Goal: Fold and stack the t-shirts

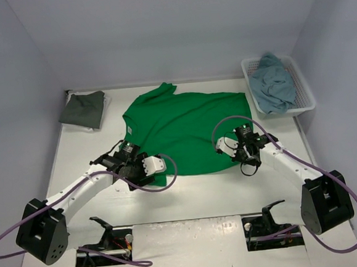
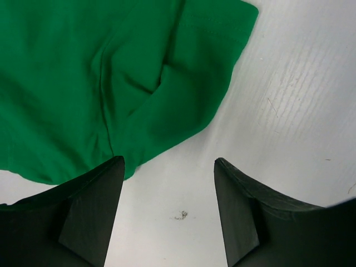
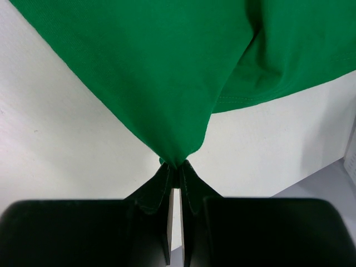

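Note:
A bright green t-shirt (image 1: 184, 127) lies spread across the middle of the table. My right gripper (image 1: 237, 150) is at its near right edge, and in the right wrist view the gripper (image 3: 177, 166) is shut on a pinched point of the green cloth (image 3: 167, 67), which rises away from it. My left gripper (image 1: 119, 155) is by the shirt's near left part. In the left wrist view it (image 2: 169, 167) stands open over bare table, with the green sleeve (image 2: 111, 72) just beyond its left finger. A dark grey t-shirt (image 1: 82, 110) lies folded at the far left. A teal-blue t-shirt (image 1: 274, 89) is bunched in the basket.
A white lattice basket (image 1: 311, 106) stands at the far right by the wall. Grey walls close in the table on three sides. Both arms' cables loop over the near half of the table, and the arm bases sit at the near edge.

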Available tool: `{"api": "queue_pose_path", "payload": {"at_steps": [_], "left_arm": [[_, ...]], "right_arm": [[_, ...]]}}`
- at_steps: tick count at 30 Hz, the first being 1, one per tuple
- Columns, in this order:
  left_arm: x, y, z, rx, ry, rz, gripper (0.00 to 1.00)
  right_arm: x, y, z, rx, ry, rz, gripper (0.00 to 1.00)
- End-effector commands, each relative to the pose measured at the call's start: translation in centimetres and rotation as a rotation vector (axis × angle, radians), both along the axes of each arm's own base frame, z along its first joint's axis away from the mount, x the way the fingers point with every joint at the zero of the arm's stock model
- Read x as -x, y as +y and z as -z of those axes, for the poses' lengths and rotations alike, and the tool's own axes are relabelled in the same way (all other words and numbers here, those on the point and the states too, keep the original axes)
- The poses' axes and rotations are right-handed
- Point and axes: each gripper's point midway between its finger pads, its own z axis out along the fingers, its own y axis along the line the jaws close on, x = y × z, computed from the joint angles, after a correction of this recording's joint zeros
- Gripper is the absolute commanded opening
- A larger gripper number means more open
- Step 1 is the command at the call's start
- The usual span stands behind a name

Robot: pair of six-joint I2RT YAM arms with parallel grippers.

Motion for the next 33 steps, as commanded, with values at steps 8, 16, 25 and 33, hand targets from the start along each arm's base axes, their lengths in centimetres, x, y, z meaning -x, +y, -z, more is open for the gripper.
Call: {"api": "queue_pose_path", "payload": {"at_steps": [8, 16, 25, 33], "left_arm": [[-2.5, -2.2, 0.0, 0.031, -0.125, 0.035, 0.62], [-2.2, -3.9, 1.1, 0.026, -0.099, 0.068, 0.63], [-2.3, -4.5, 3.1, -0.017, -0.078, 0.085, 0.5], [-1.6, -4.6, 4.2, -0.053, -0.02, 0.085, 0.29]], "right_arm": [[-0.4, 0.2, -0.7, 0.001, -0.015, 0.008, 0.0], [-0.4, 0.3, -0.7, -0.002, -0.015, 0.004, 0.0], [-0.5, 0.4, -1.0, -0.01, -0.025, -0.001, 0.0], [-0.4, 0.2, -1.2, -0.005, -0.035, -0.008, 0.0]]}}
